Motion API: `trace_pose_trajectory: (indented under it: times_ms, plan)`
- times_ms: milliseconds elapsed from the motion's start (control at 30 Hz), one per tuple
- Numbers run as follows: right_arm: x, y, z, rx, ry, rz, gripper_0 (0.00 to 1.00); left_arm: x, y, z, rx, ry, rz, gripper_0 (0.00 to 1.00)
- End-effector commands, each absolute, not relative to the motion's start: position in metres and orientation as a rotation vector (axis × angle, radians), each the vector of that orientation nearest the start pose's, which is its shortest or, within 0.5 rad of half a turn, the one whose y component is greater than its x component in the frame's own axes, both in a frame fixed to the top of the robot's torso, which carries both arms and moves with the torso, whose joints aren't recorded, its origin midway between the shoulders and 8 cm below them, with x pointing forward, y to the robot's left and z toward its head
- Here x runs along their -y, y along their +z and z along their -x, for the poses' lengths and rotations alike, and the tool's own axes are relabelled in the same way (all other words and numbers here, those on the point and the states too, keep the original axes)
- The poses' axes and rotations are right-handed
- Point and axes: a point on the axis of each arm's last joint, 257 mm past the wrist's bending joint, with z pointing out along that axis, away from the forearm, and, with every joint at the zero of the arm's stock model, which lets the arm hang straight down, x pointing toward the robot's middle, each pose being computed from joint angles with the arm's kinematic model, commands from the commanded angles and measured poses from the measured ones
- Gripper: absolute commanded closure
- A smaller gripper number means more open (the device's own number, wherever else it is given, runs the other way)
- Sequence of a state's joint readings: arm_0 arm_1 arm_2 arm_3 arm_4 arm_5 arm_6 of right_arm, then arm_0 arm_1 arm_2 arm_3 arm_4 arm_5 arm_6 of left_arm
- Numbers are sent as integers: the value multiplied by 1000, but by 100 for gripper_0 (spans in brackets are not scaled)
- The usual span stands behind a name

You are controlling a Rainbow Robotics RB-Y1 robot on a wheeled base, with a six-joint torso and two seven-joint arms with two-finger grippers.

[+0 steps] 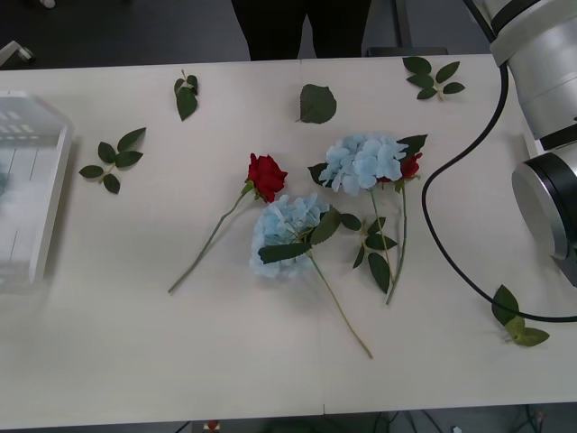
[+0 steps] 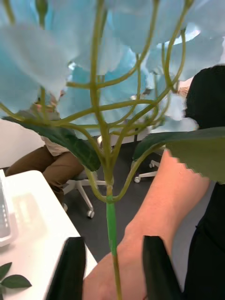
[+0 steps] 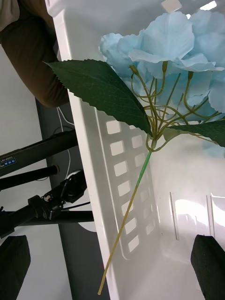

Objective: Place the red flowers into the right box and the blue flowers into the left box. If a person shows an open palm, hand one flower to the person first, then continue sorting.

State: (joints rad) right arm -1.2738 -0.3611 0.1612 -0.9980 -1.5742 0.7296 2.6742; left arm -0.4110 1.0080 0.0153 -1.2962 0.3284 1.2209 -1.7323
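My right gripper (image 2: 114, 241) is open, its black fingers (image 2: 70, 269) standing apart on either side of a blue flower's stem (image 2: 111, 220). A person's hand (image 2: 104, 281) and forearm lie right behind that stem, and the pale-blue head fills the space above. My left gripper (image 3: 111, 243) is open over the left box (image 3: 93, 154). Another blue flower (image 3: 168, 42) lies there, head inside, stem across the slotted wall and past the rim. On the table lie two blue flowers (image 1: 287, 230) (image 1: 363, 161) and two red flowers (image 1: 266, 174) (image 1: 410, 166). The left box (image 1: 36, 180) sits at the table's left edge. The right box is out of view.
Loose green leaf sprigs (image 1: 113, 161) (image 1: 187, 95) (image 1: 316, 104) (image 1: 433, 77) (image 1: 516, 320) lie scattered around the flowers. A black cable (image 1: 442, 244) loops over the table's right side below my right arm (image 1: 545, 117). A person in black (image 1: 297, 27) stands behind the far edge.
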Motion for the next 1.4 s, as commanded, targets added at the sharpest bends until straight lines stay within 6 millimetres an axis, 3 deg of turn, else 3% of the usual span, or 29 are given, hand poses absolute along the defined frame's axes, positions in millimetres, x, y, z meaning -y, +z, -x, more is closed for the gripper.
trace_pose_trajectory:
  times_ms: [33,167,400,667,933,1100,1400]
  plan:
    - [-65,219,-604,-1081,542,974,11,-665,-116,-490,-2428,1048,-199,0]
    - [-67,214,-597,-1087,576,1001,4,-665,-116,-490,-2428,1048,-199,0]
    - [-59,190,-587,-1161,626,1090,4,-665,-116,-490,-2428,1048,-199,0]
    - [-19,109,-576,-1610,725,1161,4,-665,-116,-490,-2428,1048,-199,0]
    - [56,10,-567,-2097,664,1112,4,-665,-116,-490,-2428,1048,-199,0]
    - [120,-50,-560,-2351,493,1046,4,-665,-116,-490,-2428,1048,-199,0]
    - [224,-128,-542,-2567,147,903,4,-665,-116,-490,-2428,1048,-199,0]
